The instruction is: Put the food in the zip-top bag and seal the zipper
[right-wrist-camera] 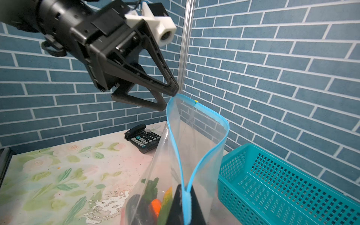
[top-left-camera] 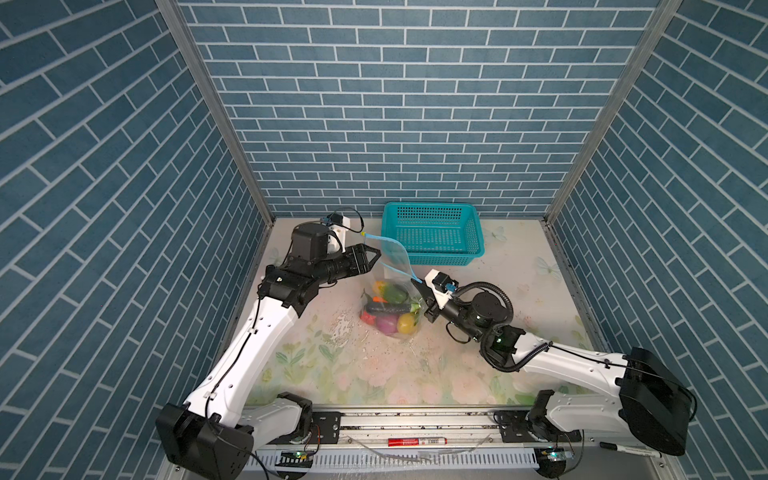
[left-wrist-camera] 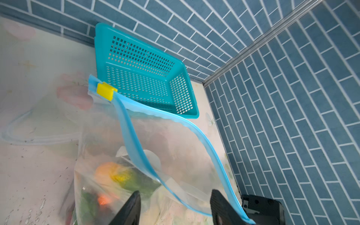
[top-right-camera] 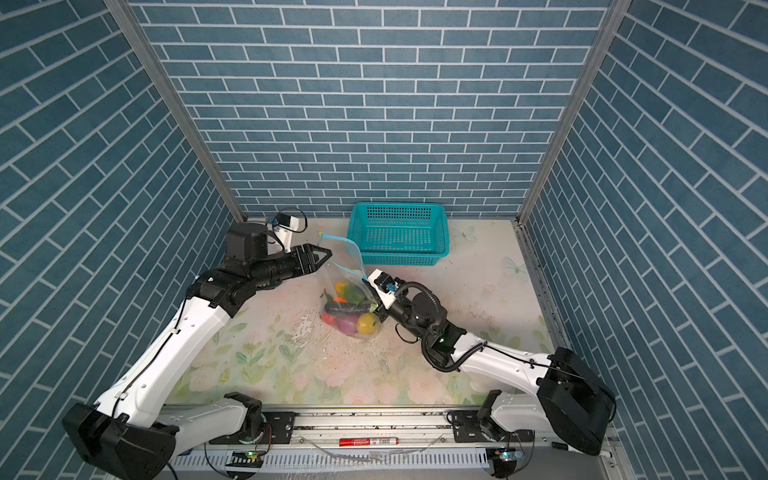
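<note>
With the food (top-left-camera: 388, 309) bagged, sealing is in hand: the zipper (left-wrist-camera: 127, 126) is pinched at its lower-right end by the right gripper (top-left-camera: 417, 283); the upper-left slider (left-wrist-camera: 105, 91) must be caught by the left gripper (right-wrist-camera: 170, 99), parted and empty.

The left arm was stretched forward from its base and bent inward at the wrist, so that the left gripper (top-left-camera: 376, 258) was pointed toward the middle, raised above the table, its jaws spread apart. The right arm was folded low and reached inward, and the right gripper (top-left-camera: 417, 286) was closed tight on one end of the zipper (right-wrist-camera: 187, 202).
</note>
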Tool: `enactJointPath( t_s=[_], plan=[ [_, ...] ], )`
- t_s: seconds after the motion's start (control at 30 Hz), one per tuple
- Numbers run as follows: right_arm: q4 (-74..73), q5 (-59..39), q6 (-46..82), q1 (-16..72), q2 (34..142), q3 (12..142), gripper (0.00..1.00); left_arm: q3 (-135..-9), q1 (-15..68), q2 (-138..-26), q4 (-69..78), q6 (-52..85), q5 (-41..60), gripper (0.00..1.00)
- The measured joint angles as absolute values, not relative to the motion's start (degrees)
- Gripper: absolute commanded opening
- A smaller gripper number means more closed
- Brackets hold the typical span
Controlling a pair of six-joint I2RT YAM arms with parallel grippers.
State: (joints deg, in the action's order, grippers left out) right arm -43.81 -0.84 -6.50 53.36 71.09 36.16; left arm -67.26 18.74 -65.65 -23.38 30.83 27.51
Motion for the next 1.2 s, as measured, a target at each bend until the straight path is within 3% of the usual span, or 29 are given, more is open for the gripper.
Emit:
enactJointPath(
  t_s=[0.27, 0.57, 0.73, 0.83, 1.2],
  plan=[
    [-35.07, -12.45, -7.99, 43.66, 69.89, 41.63, 0.05, -53.25, 17.52, -55.33, -10.28, 18.31, 29.15, 0.57],
    [-25.23, -26.89, -9.58, 35.05, 70.28, 46.76, 0.10, -41.85, 8.16, -55.79, 7.14, 17.80, 40.25, 0.51],
    [-21.02, -34.68, -9.89, 30.06, 71.53, 50.68, 0.07, -39.05, 5.43, -59.83, 17.43, 15.00, 45.87, 0.56],
    [-20.67, -38.09, -9.91, 27.73, 72.27, 51.07, 0.00, -37.71, 4.73, -64.84, 27.46, 14.81, 48.40, 0.58],
    [-22.13, -46.85, -7.73, 23.29, 76.93, 52.07, 0.00, -43.38, -0.30, -84.51, 49.23, 18.85, 56.34, 0.56]
  ],
)
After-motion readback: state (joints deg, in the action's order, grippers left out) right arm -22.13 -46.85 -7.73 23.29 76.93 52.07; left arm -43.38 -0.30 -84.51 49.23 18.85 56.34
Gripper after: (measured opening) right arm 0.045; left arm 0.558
